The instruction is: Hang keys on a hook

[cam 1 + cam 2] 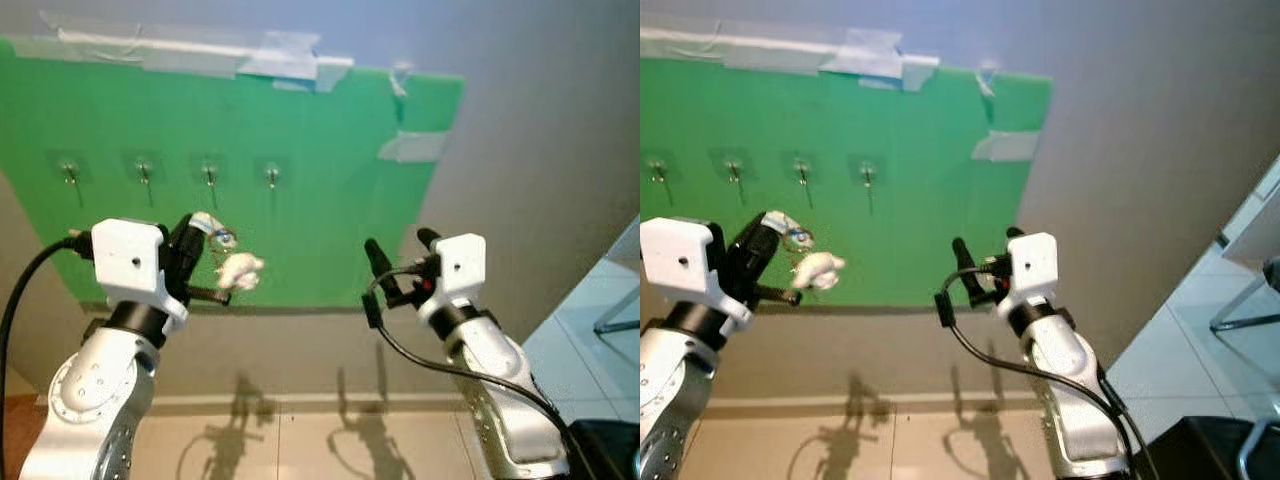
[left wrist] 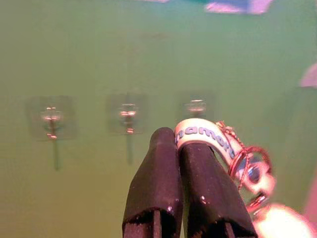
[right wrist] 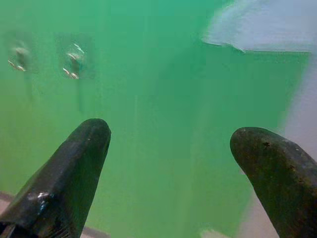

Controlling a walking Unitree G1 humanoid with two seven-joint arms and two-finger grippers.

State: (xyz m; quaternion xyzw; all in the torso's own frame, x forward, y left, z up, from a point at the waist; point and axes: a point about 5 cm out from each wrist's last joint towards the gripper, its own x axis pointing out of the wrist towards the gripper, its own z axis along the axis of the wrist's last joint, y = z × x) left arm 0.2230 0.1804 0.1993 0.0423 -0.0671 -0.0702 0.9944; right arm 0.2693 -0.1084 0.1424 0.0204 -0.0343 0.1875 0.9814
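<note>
The left gripper has its black fingers pressed together, pinching a white-and-blue strap with a ring of keys and a pale charm — held just below the row of four small metal hooks on the green board taped to the grey wall. The right gripper, fingers spread, hovers near the board's right edge.

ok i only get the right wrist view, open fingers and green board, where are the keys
observer: the keys are in the left gripper, shut on their strap, held up before the green board
operator: i see two hooks, are there more
observer: four hooks in a row; the keys are below it, nearest the third hook from the robot's left
operator: anything hanging there
observer: no, all four are bare
</note>
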